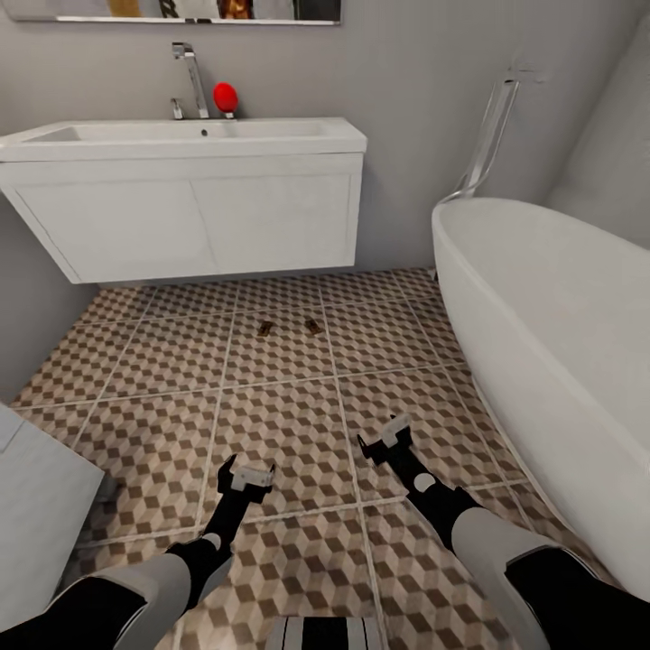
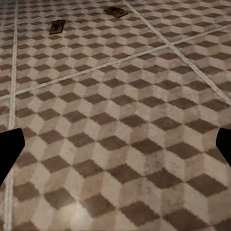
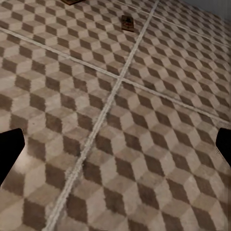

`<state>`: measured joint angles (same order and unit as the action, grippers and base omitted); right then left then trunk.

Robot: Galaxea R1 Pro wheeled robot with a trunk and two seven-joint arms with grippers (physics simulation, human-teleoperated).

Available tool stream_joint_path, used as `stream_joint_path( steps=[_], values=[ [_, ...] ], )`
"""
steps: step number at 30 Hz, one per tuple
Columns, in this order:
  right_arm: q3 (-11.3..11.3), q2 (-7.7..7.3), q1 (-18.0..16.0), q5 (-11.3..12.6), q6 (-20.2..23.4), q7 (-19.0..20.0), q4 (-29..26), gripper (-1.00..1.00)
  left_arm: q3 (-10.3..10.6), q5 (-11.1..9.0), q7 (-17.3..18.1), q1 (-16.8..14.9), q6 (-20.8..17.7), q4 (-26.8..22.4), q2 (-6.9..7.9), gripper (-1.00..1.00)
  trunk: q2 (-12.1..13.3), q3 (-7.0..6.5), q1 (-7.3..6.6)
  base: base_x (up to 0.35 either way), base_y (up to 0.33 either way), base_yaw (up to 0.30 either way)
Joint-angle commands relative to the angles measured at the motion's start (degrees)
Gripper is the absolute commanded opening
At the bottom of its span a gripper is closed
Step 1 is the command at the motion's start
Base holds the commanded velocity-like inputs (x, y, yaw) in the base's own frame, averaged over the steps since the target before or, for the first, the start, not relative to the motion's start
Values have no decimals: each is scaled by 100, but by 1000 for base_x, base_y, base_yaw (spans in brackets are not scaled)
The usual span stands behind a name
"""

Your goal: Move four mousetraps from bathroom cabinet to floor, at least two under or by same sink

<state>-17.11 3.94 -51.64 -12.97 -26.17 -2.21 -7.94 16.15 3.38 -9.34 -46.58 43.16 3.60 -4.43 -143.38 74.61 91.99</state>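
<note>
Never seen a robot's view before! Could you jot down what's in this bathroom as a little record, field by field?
Room: bathroom with cube-pattern tile floor
Sink: white wall-hung vanity, chrome tap, red object on its rim
Bathtub: white, on the right
Mousetraps: two on the floor in front of the sink, left one, right one, apart
Left gripper: open, empty, above tiles
Right gripper: open, empty, above tiles

Even, soft light — faint shadow under the sink cabinet [image 1: 181, 217] — renders slightly blurred, blocky up close
</note>
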Motion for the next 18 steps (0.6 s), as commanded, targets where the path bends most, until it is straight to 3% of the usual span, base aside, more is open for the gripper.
stream_joint_path(
  steps=[1, 12, 18],
  values=[
    [14, 2, -4, -34, -12, -17, 9, 100, 25, 9, -59, -9, 29, 36, 23, 100, 0, -19, -3, 0, 0, 0],
    [14, 2, -4, 25, -17, 8, 218, 100, 0, -100, -60, -9, 17, 61, 65, 100, 15, -262, -32, 0, 0, 0],
    [14, 2, -4, 26, -19, 7, 261, 100, -3, -101, -60, -9, 17, 62, 65, 100, 255, -370, -163, 0, 0, 0]
  ],
)
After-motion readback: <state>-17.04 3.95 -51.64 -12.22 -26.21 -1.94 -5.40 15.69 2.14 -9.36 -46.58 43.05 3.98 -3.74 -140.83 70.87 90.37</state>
